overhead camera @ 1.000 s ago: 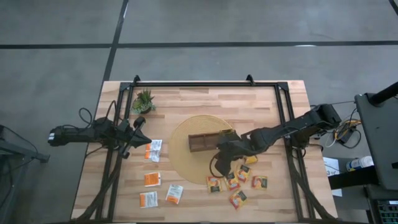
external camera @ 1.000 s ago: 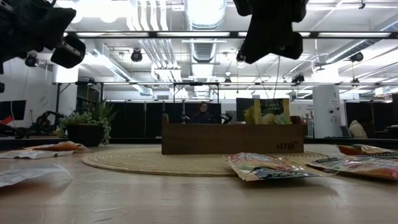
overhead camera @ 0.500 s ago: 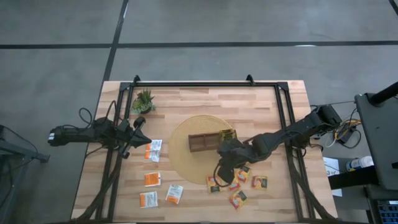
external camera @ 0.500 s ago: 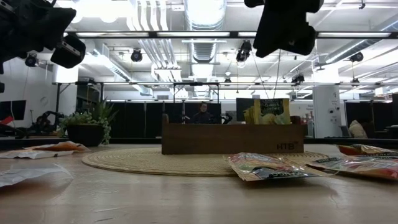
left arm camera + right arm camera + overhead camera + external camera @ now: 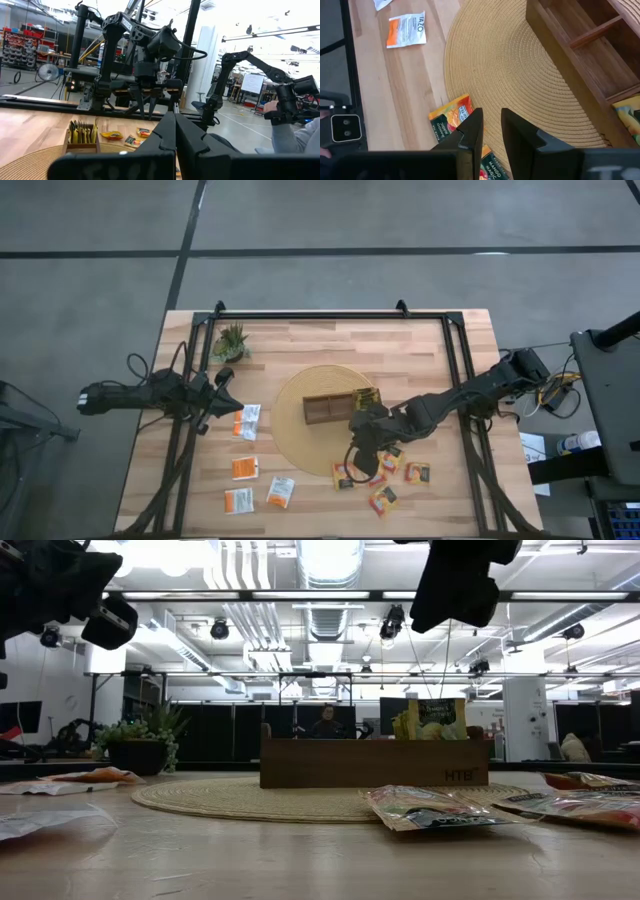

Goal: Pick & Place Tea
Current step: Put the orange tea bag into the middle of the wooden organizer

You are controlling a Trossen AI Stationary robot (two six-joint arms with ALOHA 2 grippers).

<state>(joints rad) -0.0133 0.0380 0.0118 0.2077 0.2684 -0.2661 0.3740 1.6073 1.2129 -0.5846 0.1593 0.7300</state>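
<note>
Orange-brown tea sachets (image 5: 390,462) lie flat on the wood by the round woven mat's near edge; white-and-orange ones (image 5: 245,468) lie at the near left. The dark divided tray (image 5: 325,409) sits on the mat (image 5: 300,435), with yellow-green sachets (image 5: 366,397) standing in its right end. My right gripper (image 5: 492,127) hangs above the mat's near edge, over an orange-brown sachet (image 5: 451,119). It points steeply down, its fingers a narrow gap apart with nothing between them. My left gripper (image 5: 175,131) waits shut at the table's left edge.
A small potted plant (image 5: 232,340) stands at the far left. A black frame (image 5: 330,315) runs along the table's far edge and down both sides. Bare wood lies between the two groups of sachets. Beyond the table a person's hand (image 5: 272,107) shows.
My right gripper has swung a little toward the table's near edge, from over the mat beside the tray to above the orange-brown sachets, and has rolled slightly. Its height is unchanged. The sachets and the tray have not moved.
</note>
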